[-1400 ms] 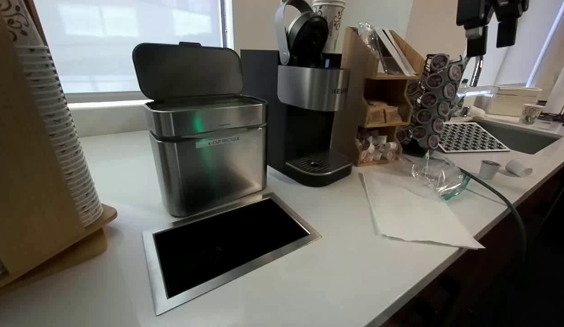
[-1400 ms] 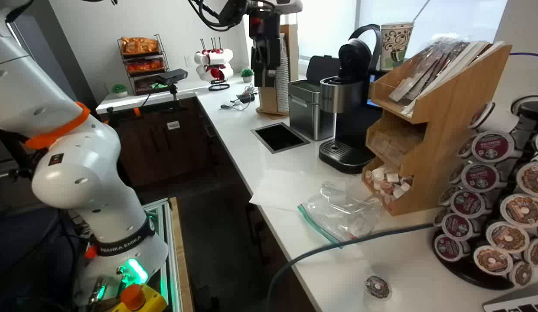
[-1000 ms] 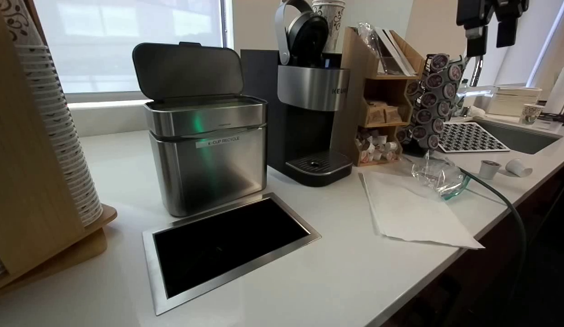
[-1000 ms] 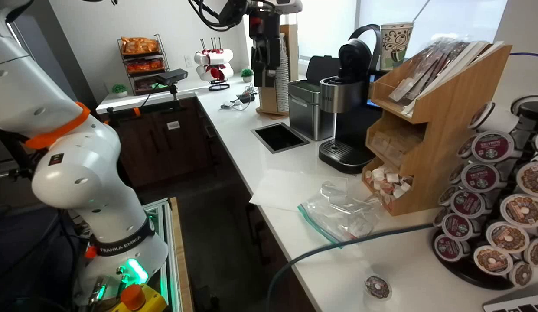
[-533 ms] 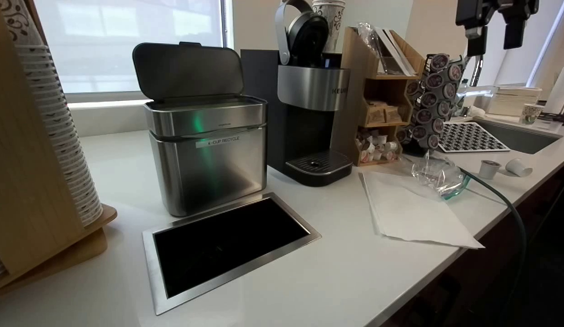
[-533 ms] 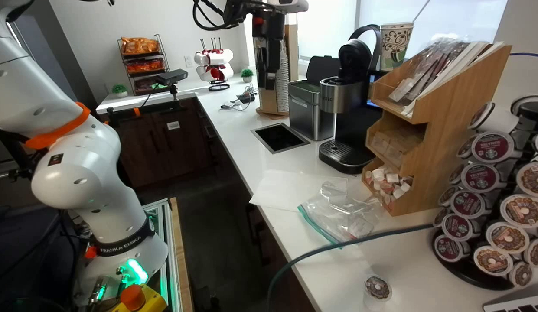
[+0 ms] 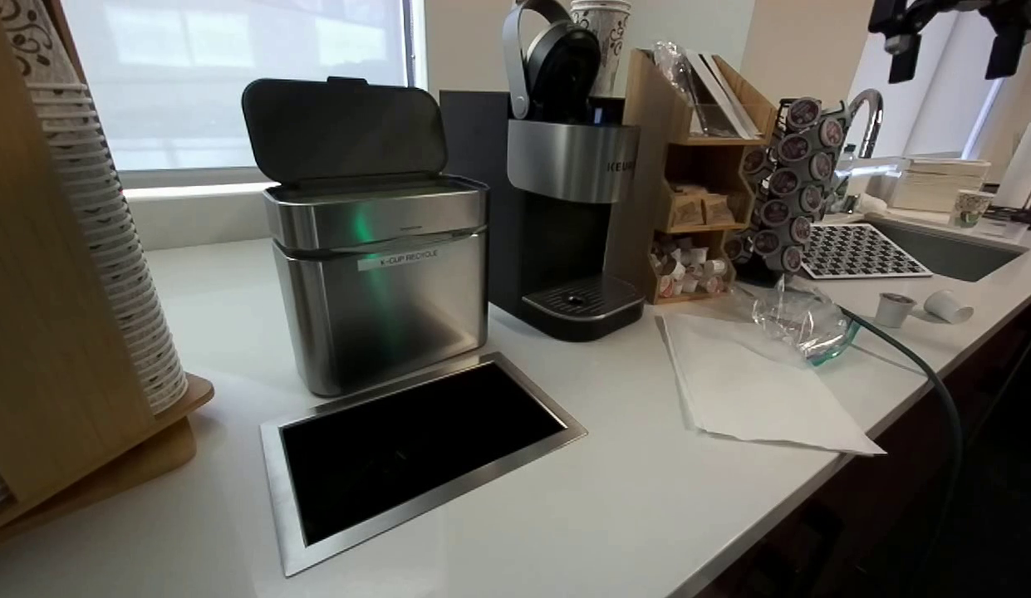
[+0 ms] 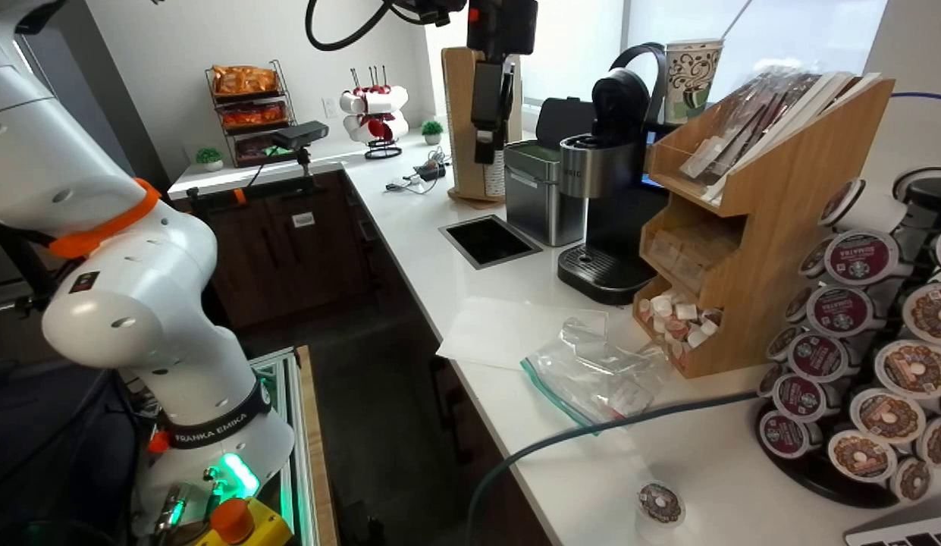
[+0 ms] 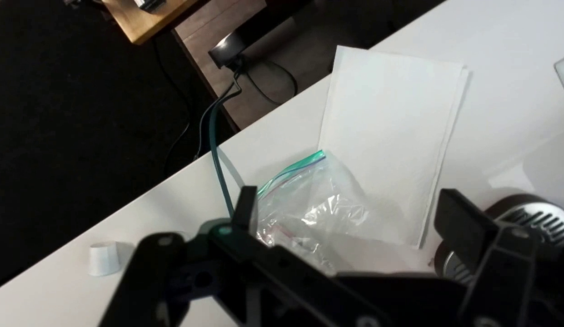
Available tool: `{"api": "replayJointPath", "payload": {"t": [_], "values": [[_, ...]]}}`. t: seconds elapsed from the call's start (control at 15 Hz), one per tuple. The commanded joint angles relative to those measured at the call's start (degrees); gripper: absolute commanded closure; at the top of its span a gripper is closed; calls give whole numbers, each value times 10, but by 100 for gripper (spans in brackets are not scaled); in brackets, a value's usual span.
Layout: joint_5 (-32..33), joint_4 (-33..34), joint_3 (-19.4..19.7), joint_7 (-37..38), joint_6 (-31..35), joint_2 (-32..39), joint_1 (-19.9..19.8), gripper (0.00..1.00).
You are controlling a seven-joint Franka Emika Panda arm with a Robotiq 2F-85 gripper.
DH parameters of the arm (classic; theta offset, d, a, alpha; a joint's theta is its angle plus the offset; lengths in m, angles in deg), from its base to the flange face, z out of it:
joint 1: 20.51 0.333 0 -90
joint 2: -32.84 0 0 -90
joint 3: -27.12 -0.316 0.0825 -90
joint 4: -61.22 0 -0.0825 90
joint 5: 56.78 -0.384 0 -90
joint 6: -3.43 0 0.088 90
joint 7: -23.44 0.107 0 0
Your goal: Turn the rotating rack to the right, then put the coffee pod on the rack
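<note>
The rotating rack, a dark tower studded with pods, stands beside the wooden organiser; it also shows at the right of an exterior view. One coffee pod stands upright on the counter, and a second pod lies on its side near it. A printed-lid pod shows near the counter edge. The wrist view shows one white pod at lower left; the rack is out of view there. My gripper is open and empty, high above the counter, away from pods and rack.
A clear plastic bag and white paper lie on the counter. A dark green cable crosses its edge. The coffee machine, wooden organiser and steel bin stand along the wall, with the sink beyond.
My gripper's fingers have stayed wide apart. The arm has moved and the gripper has shifted to the right in both exterior views. The pods and rack have not moved.
</note>
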Motion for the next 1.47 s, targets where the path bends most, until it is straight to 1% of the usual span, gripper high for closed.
{"api": "replayJointPath", "payload": {"t": [0.0, 0.13, 0.4, 0.53, 0.6, 0.8, 1.0, 1.13, 1.27, 1.4], "values": [[-35, 49, 17, 63, -5, 17, -25, 0], [-40, 83, 23, 98, -3, 28, -36, 0], [-1, 151, 28, 116, 2, 62, -47, 0], [13, 179, 32, 126, -10, 78, -50, 0], [2, 145, 32, 109, -1, 53, -44, 0], [9, 168, 36, 116, 0, 71, -45, 0], [10, 171, 37, 117, -1, 75, -45, 0], [46, 145, 37, 151, 102, 71, -52, 0], [58, 134, 51, 146, 197, 82, -59, 0], [50, 120, 66, 155, 296, 92, -66, 0]]}}
